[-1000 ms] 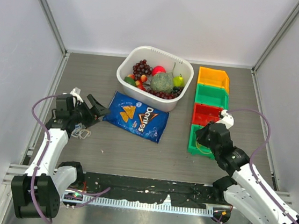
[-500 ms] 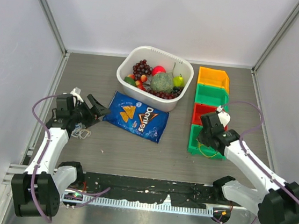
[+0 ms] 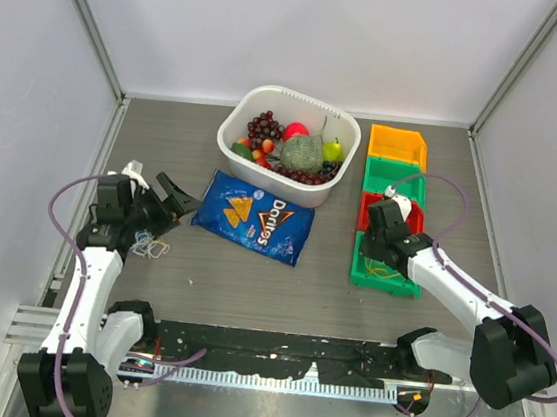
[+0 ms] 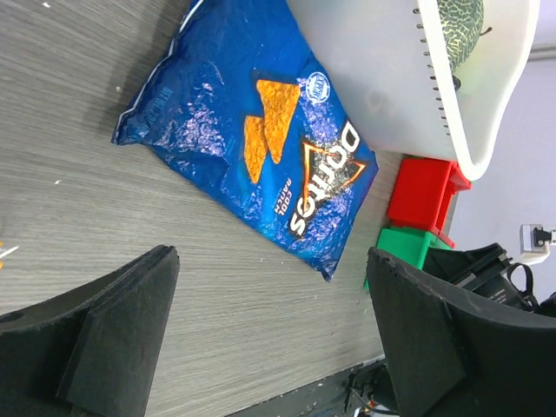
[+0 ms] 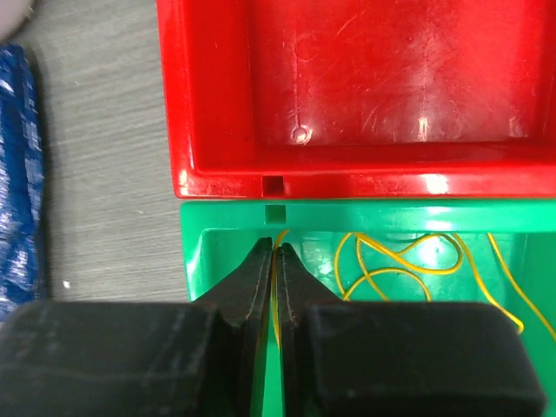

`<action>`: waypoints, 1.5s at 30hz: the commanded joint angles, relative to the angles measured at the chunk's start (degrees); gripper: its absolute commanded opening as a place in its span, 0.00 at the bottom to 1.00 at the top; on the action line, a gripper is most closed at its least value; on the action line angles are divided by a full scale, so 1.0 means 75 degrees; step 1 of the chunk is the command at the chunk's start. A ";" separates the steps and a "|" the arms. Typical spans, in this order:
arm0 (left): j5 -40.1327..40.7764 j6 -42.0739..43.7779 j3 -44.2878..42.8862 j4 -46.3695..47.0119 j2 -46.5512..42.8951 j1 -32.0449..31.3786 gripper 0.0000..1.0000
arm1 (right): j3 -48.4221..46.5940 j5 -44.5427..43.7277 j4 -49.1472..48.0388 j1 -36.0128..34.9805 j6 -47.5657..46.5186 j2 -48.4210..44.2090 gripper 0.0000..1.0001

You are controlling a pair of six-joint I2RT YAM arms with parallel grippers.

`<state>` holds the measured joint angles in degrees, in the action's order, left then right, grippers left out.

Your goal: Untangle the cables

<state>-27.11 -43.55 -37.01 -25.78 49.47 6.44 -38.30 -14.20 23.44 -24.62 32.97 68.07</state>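
A small bunch of thin white and blue cables (image 3: 150,245) lies on the table at the left. My left gripper (image 3: 168,208) (image 4: 271,261) hovers just beyond it, open, with only bare table between its fingers. A yellow cable (image 3: 384,273) (image 5: 408,261) lies looped in the nearest green bin (image 3: 357,274) (image 5: 195,252). My right gripper (image 3: 370,244) (image 5: 274,248) reaches into that bin's far left corner, beside the red bin (image 3: 379,212) (image 5: 347,87). It is shut on a strand of the yellow cable, which runs between the jaws.
A blue Doritos bag (image 3: 255,216) (image 4: 252,148) lies mid-table. Behind it stands a white tub (image 3: 229,127) (image 4: 382,95) of fruit. An orange bin (image 3: 398,145) and a second green bin (image 3: 395,179) continue the row behind the red one.
My right gripper has moved away from the arm bases, toward the green bin's far end, and the arm has swung round. The left arm has shifted slightly left, still open.
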 commanded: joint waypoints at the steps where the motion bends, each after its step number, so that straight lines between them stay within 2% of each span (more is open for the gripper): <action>1: 0.0579 -0.0100 -0.0408 -0.0814 -0.0361 -0.0014 0.95 | -0.0201 0.0263 -0.0231 0.0037 -0.0517 0.0182 0.17; 2: 0.0777 -0.0053 -0.0490 -0.1014 -0.0408 -0.0014 1.00 | -0.0213 0.0252 -0.0173 0.0037 -0.0552 0.0065 0.26; 4: 0.1199 0.0076 -0.0712 -0.1389 -0.0397 -0.0014 1.00 | -0.0225 0.0240 -0.0044 0.0037 -0.0576 -0.0204 0.38; 6: 0.1738 0.0111 -0.0993 -0.1799 -0.0304 -0.0014 1.00 | -0.0435 0.0240 0.0330 0.0037 -0.0576 -0.0439 0.45; 11: 0.3542 -0.0064 -0.1591 -0.2948 0.0234 -0.0003 1.00 | -0.1243 0.0322 0.1325 0.0013 -0.0751 -0.1048 0.53; 13: 0.4431 -0.0157 -0.1674 -0.3206 0.0422 -0.0003 1.00 | -0.1571 0.0369 0.1654 -0.0068 -0.0856 -0.1142 0.55; 16: 0.5090 -0.0497 -0.1593 -0.3232 0.0634 0.0044 1.00 | -0.2004 0.0544 0.1726 -0.0465 -0.1056 -0.1307 0.57; 18: 0.5080 -0.0545 -0.1452 -0.3009 0.0739 0.0172 1.00 | -0.2239 0.0789 0.1645 -0.0909 -0.1255 -0.1237 0.57; 21: 0.4579 -0.0557 -0.1335 -0.2681 0.1172 0.0418 0.98 | -0.2276 0.0955 0.0863 -0.1777 -0.1280 -0.1003 0.56; 25: 0.3910 -0.0627 -0.1217 -0.2329 0.1816 0.0478 0.85 | -0.2147 0.2101 -0.0697 -0.2681 -0.0718 -0.0289 0.55; 27: 0.3675 -0.0907 -0.1101 -0.2317 0.2016 0.0466 0.81 | -0.2286 0.2220 -0.1272 -0.3370 -0.0588 0.0203 0.54; 31: 0.3404 -0.1458 -0.0352 -0.2048 0.1900 0.0466 0.81 | -0.2568 0.2256 -0.2245 -0.4098 -0.0775 0.1293 0.54; 34: 0.3521 -0.1622 0.0059 -0.1848 0.1748 0.0466 0.81 | -0.2685 0.2443 -0.3052 -0.4287 -0.0740 0.2065 0.54; 36: 0.3533 -0.1611 0.0294 -0.1603 0.1619 0.0466 0.76 | -0.2744 0.2631 -0.3626 -0.4357 -0.0624 0.2441 0.54; 38: 0.3394 -0.1612 0.0470 -0.1450 0.1479 0.0489 0.67 | -0.2768 0.2818 -0.4002 -0.4381 -0.0483 0.2769 0.54; 42: 0.2890 -0.1728 0.0763 -0.1052 0.1139 0.0489 0.31 | -0.2990 0.3088 -0.4098 -0.4451 -0.0470 0.3239 0.54; 45: 0.2643 -0.1775 0.0892 -0.0957 0.0928 0.0489 0.15 | -0.3002 0.2960 -0.4145 -0.4463 -0.0517 0.3310 0.54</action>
<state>-3.68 -55.77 -31.29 -37.36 58.96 9.87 -58.04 7.14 -2.11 -57.54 28.84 92.92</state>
